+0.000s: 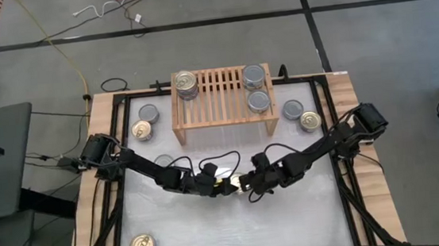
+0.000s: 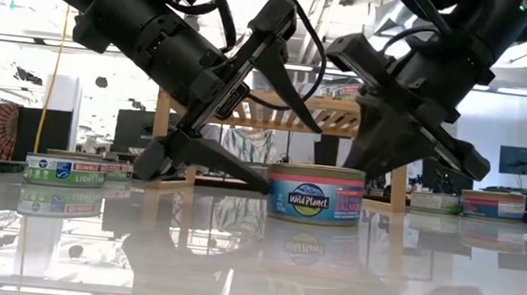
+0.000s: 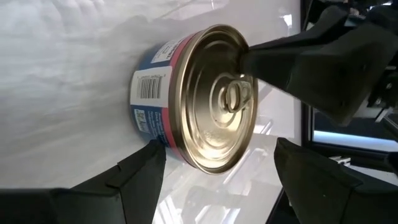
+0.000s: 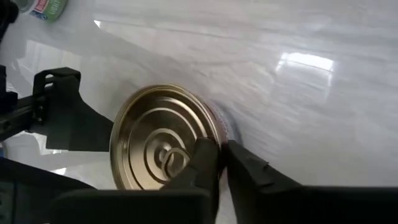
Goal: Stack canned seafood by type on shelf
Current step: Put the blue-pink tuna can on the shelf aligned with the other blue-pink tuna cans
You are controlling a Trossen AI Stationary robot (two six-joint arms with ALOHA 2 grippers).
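Right claw (image 4: pixel 222 163) pinching round gold-topped can (image 4: pixel 163 137)

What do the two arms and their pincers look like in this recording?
Both arms are matte black, built of chunky jointed segments, with thin black cables looping along them. The left pincer and right pincer each end in two flat, wedge-shaped black fingers tapering to blunt tips. A yellow mark is visible on the left pincer.

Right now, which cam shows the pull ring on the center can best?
Left wrist view: the can faces the lens and its pull ring is plain. Right wrist view shows the ring partly behind the right gripper. Low view shows only the label side. High view hides it between both grippers.
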